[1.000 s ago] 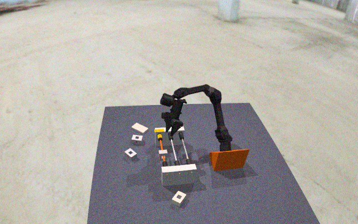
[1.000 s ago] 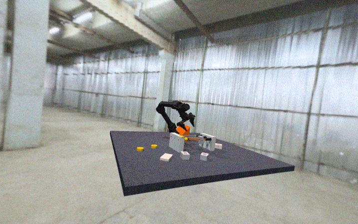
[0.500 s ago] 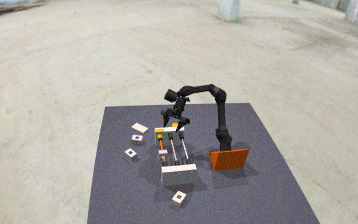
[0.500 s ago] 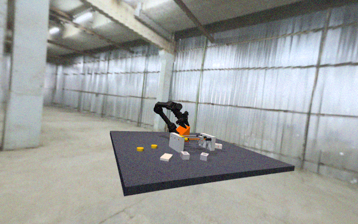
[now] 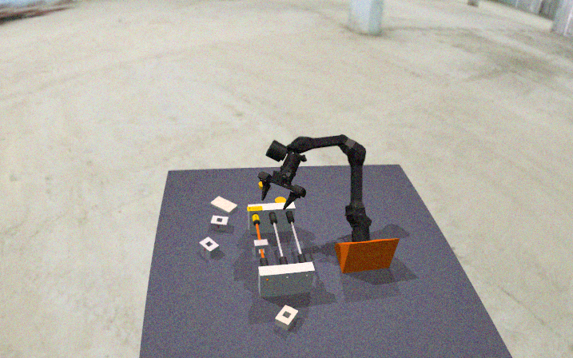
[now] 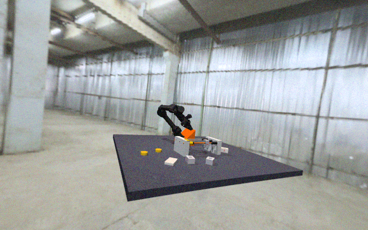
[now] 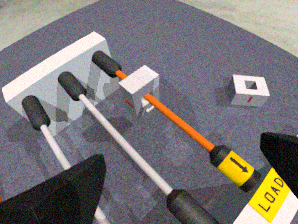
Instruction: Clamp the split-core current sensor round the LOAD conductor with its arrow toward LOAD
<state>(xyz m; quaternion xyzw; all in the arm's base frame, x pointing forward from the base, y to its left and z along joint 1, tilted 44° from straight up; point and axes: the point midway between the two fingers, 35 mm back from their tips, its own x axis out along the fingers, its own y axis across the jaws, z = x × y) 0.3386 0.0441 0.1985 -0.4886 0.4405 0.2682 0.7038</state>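
Observation:
The split-core sensor [image 5: 260,242] [image 7: 140,84], a small white block, sits round the orange conductor [image 5: 257,231] [image 7: 180,124], towards its far end. It looks closed; its arrow is too small to read. The orange conductor ends in a yellow sleeve [image 5: 255,217] [image 7: 234,167] at the white end block with the yellow LOAD label [image 5: 255,207] [image 7: 269,195]. My gripper [image 5: 275,200] [image 7: 182,152] is open and empty. It hangs above the LOAD end block, clear of the sensor.
Two white conductors [image 5: 278,240] [image 5: 296,237] run beside the orange one to a second end block [image 5: 286,277]. White hollow blocks [image 5: 219,220] [image 5: 208,243] [image 5: 286,316] and a flat tile [image 5: 224,204] lie around. An orange panel [image 5: 366,254] stands by the arm base. Two yellow discs [image 6: 143,153] [image 6: 158,150] lie behind.

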